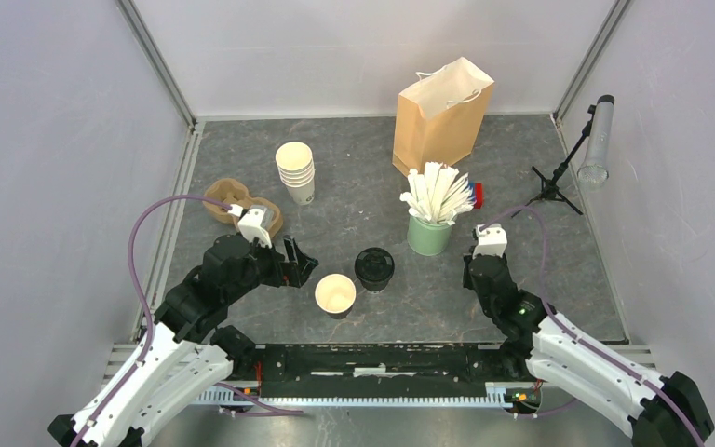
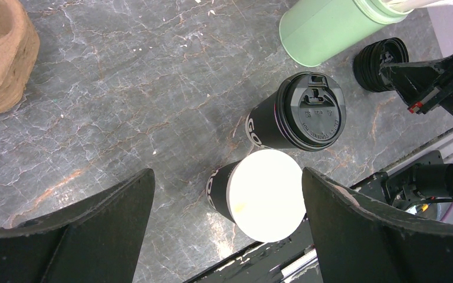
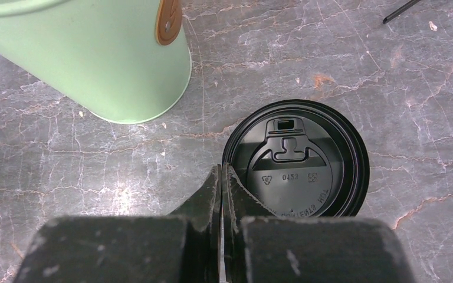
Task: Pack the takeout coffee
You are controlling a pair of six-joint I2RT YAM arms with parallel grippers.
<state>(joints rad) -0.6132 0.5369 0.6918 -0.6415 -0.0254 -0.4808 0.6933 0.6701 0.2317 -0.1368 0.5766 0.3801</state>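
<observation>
Two takeout cups stand side by side near the table's front edge, and only one is ready to travel: the lidded cup (image 2: 309, 112) wears its black cap, while the lidless cup (image 2: 265, 194) beside it shows a pale interior too bright to tell whether it holds anything. The left gripper (image 1: 296, 263) hangs just left of that open cup with jaws spread wide and nothing in them, seemingly lined up to steady or take it. The right gripper (image 3: 221, 174) is closed tight, its tips at the rim of the top lid of a stack of black lids on the table beside the green cup (image 3: 94, 53) of white sticks (image 1: 438, 191) — whether it pinches that rim cannot be told. The paper bag (image 1: 442, 116) stands upright at the back, nothing visible inside; the cardboard carrier (image 1: 233, 200) and the stack of cream cups (image 1: 295, 172) wait unused on the left.
</observation>
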